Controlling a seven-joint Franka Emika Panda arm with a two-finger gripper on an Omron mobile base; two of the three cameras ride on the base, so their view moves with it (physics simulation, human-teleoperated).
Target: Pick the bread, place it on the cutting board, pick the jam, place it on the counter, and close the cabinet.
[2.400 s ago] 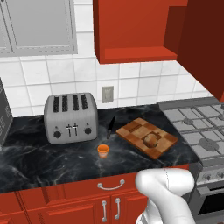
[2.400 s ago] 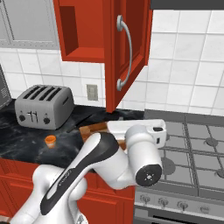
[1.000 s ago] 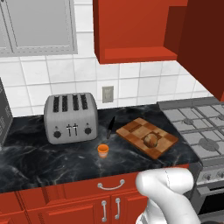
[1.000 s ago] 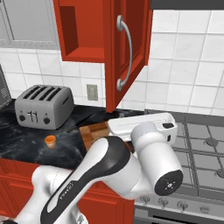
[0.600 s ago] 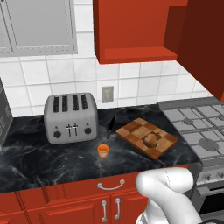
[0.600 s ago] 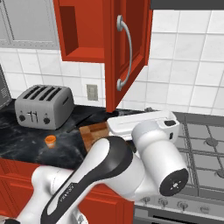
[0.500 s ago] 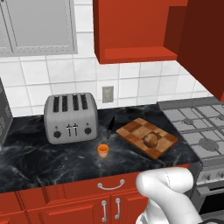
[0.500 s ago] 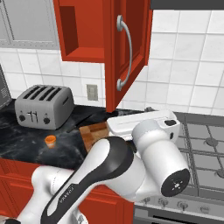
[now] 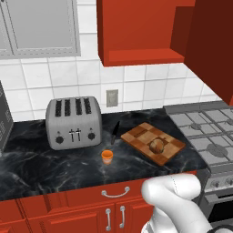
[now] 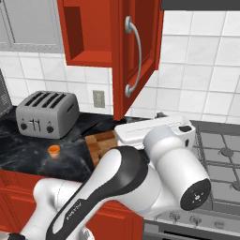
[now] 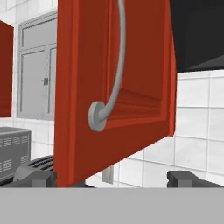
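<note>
Red cabinet [image 11: 118, 87] door, cut off above, hangs before the wide-spread pincer [image 11: 113, 178], hiding the counter.

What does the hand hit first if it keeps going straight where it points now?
Most likely the open cabinet door: in the hand view its red face and silver handle sit dead ahead between the fingertips. How far off it is cannot be told.
</note>
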